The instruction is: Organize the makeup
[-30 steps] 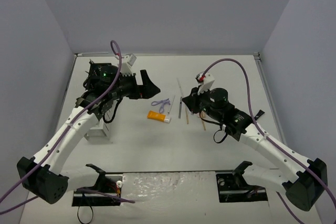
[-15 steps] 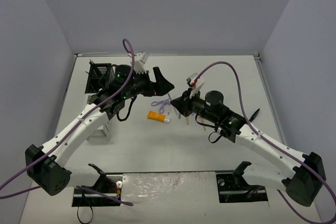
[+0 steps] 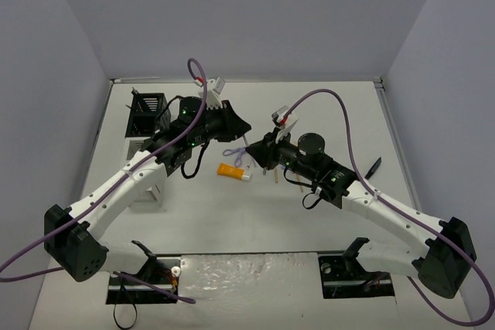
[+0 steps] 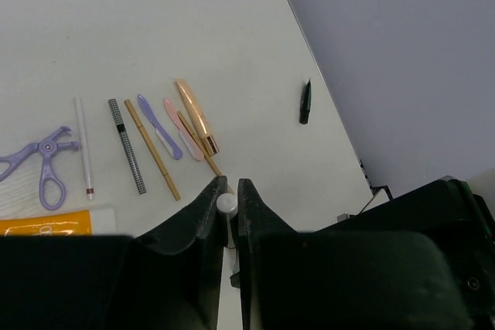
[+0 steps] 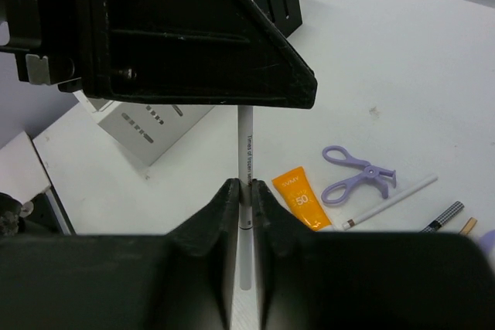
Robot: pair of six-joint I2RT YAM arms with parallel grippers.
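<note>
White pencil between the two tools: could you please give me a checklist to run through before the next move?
1. Left tool shut on the thin white pencil: ok.
2. Right tool starting to let go of the same pencil: ok.
3. Pencil lifted off the white table, apart from the orange tube with white cap and the purple scissor-shaped curler: ok.
4. Left tool's hold firm enough to carry the pencil alone: cannot tell.
5. Free compartment in the black-and-white compartment rack: cannot tell.
</note>
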